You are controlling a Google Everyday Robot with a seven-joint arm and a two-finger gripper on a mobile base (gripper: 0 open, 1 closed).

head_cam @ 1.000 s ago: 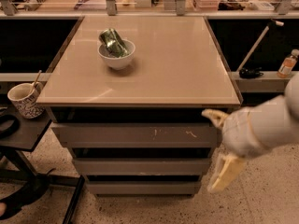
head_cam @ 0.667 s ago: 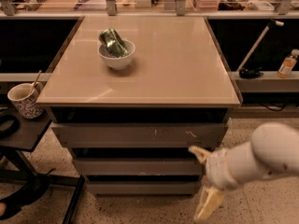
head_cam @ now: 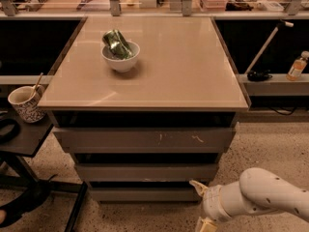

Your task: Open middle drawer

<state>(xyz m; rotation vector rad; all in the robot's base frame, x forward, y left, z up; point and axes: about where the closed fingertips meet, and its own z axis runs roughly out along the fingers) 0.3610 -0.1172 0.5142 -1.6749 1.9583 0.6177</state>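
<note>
The white robot arm has dropped lower and now sits at the bottom right, its gripper (head_cam: 199, 204) just beside the lowest front's right corner, cream fingers (head_cam: 196, 185) spread apart. The middle drawer (head_cam: 146, 172), a plain grey handle-less front, stands shut between the scratched upper front (head_cam: 145, 140) and the narrow bottom front (head_cam: 145, 194). On the beige desk (head_cam: 193, 76) rests a white bowl (head_cam: 120, 57).

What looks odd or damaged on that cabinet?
White scratch marks scar the top drawer front. A crushed green can lies tilted in the white bowl. The middle drawer is shut; the hand sits low right.
</note>
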